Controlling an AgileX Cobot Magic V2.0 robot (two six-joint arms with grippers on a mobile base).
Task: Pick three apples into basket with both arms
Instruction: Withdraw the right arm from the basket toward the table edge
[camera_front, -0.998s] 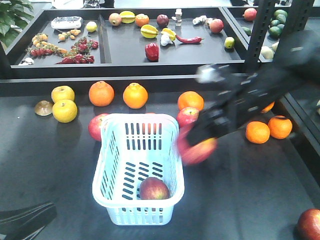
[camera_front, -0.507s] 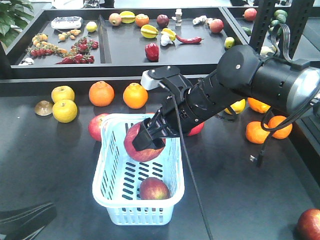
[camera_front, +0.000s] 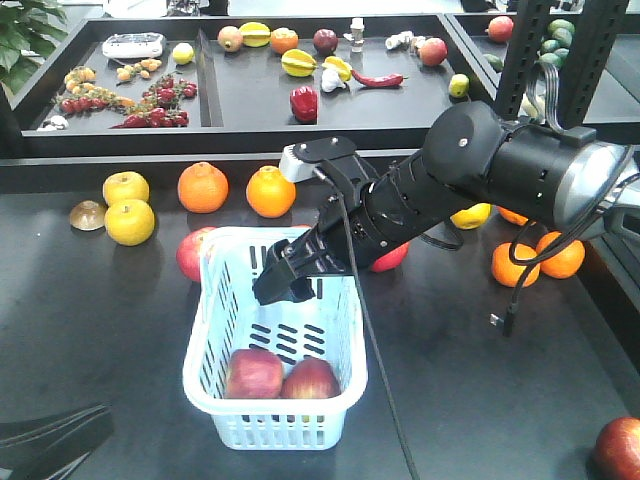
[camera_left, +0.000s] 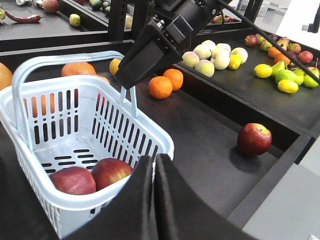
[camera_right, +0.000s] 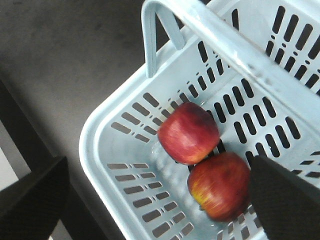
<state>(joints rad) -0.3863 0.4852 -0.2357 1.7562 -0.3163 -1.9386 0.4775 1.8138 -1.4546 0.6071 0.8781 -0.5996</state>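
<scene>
The pale blue basket (camera_front: 203, 300) stands in the middle of the dark table. Two red apples (camera_front: 253, 373) (camera_front: 310, 378) lie side by side at its near end. My right gripper (camera_front: 285, 285) hangs open and empty just above the basket's far half. The right wrist view looks down on both apples (camera_right: 188, 132) (camera_right: 220, 186) between its spread fingers (camera_right: 35, 200). My left gripper (camera_left: 154, 165) is shut and empty, low at the basket's near corner (camera_left: 160, 145). Another apple (camera_front: 190, 252) lies left of the basket, one (camera_front: 392, 258) behind the right arm, one (camera_front: 620, 450) at the front right.
Oranges (camera_front: 203, 186) and yellow fruits (camera_front: 130, 221) lie behind and left of the basket, more oranges (camera_front: 515, 264) to the right. A raised black tray (camera_front: 250, 90) of mixed produce runs along the back. A black shelf post (camera_front: 520, 60) stands at the right.
The right gripper carried an apple over the basket and let it go. The apple now lies beside the first one, and the gripper is open and empty.
</scene>
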